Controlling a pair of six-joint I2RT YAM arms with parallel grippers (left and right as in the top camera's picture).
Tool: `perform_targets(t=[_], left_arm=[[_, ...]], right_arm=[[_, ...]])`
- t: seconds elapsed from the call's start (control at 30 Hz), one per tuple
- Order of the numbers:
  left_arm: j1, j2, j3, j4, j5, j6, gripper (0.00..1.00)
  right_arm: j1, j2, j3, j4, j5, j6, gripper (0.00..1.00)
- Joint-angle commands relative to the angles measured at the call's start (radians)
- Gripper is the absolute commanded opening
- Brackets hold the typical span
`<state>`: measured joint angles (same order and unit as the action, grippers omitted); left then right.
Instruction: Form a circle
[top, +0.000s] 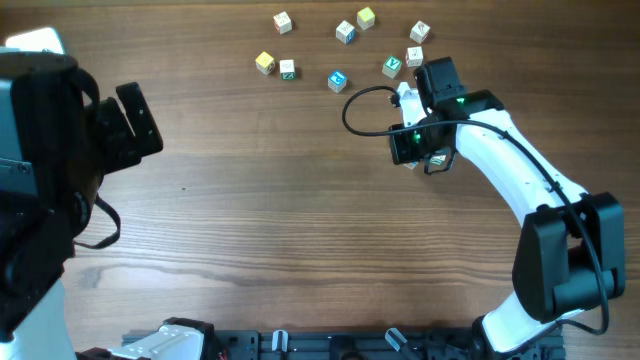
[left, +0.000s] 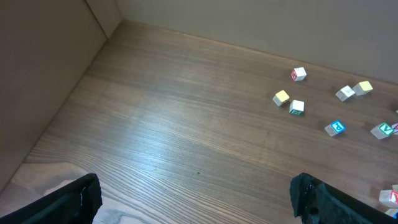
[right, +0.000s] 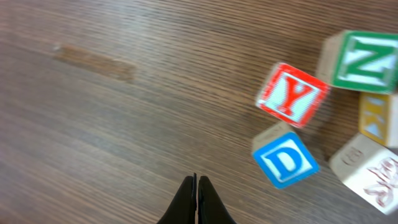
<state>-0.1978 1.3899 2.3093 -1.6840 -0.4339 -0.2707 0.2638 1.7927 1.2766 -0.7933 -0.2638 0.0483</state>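
Note:
The circle shows in the right wrist view as a tight cluster of small letter cubes at the right edge: a red Y cube (right: 291, 94), a blue D cube (right: 285, 160), a green N cube (right: 362, 60), a yellow-print cube (right: 377, 118) and a pale red-print cube (right: 368, 168). My right gripper (right: 197, 178) is shut with nothing in it, just left of the D cube and not touching it. Seen from overhead, the right gripper (top: 415, 140) covers most of that cluster; parts of two cubes peek out. My left gripper (left: 199, 205) stands wide open and holds nothing, far left (top: 135, 118).
Several single cubes lie scattered across the far side of the table, among them a yellow one (top: 265, 62), a blue-print one (top: 337, 80), a green-print one (top: 392, 66) and a red-print one (top: 283, 21). A black cable (top: 360, 100) loops beside the right wrist.

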Motion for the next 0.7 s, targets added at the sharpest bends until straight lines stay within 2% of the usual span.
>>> perform_targets(t=[0.0, 0.33, 0.53, 0.67], left_arm=[[0.005, 0.000, 0.000, 0.000, -0.013, 0.002, 1.00], [0.005, 0.000, 0.000, 0.000, -0.013, 0.002, 1.00], [0.005, 0.000, 0.000, 0.000, -0.013, 0.002, 1.00], [0.005, 0.000, 0.000, 0.000, -0.013, 0.002, 1.00]], right_arm=[[0.005, -0.016, 0.011, 0.005, -0.059, -0.050, 0.05], [0.014, -0.010, 0.008, 0.021, -0.073, -0.087, 0.05], [0.015, 0.051, 0.006, 0.034, -0.072, -0.069, 0.05], [0.021, 0.056, 0.006, 0.034, 0.043, -0.011, 0.05]])
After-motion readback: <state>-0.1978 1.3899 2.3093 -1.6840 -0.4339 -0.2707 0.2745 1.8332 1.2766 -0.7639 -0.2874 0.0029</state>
